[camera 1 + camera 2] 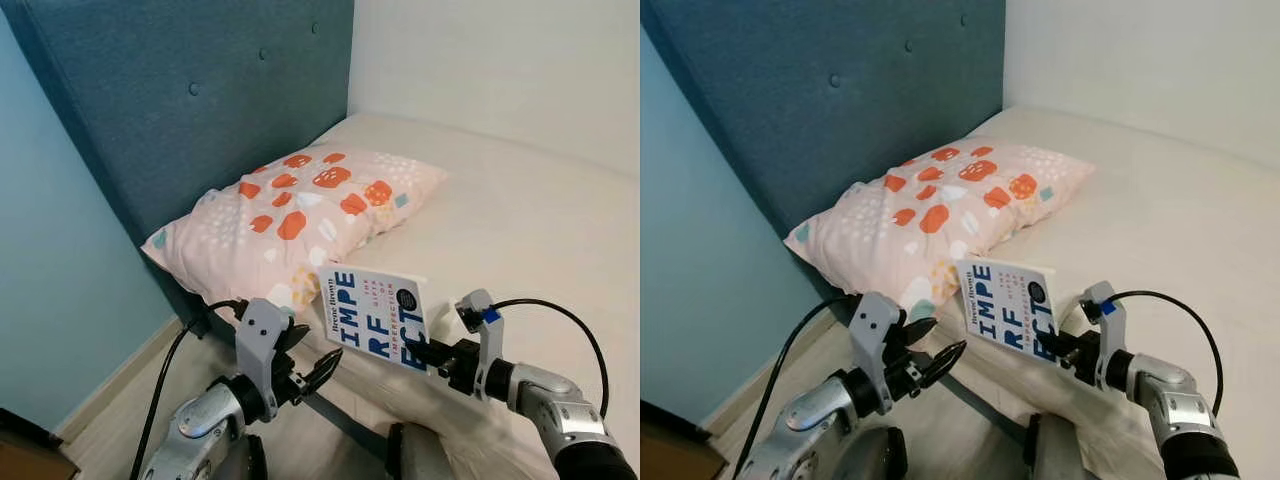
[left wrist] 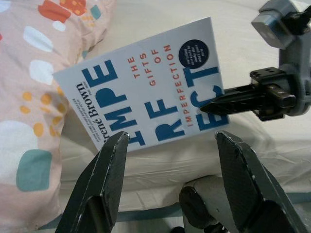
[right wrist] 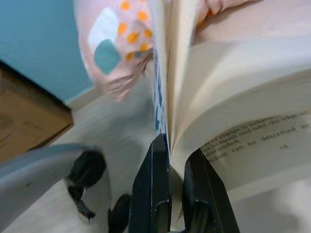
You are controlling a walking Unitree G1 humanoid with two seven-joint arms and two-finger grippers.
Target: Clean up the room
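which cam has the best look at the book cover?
Left wrist view: the book faces that camera, cover text readable, with the right gripper pinching its edge. The eye views show the cover smaller and at an angle, above the bed. The right wrist view shows it edge-on, pages fanned, cover barely visible.

One book [image 1: 378, 318], one patterned pillow [image 1: 300, 215], one bed [image 1: 530, 220], one blue headboard [image 1: 190, 100], and two claws: left claw [image 1: 318, 372], right claw [image 1: 420, 352].
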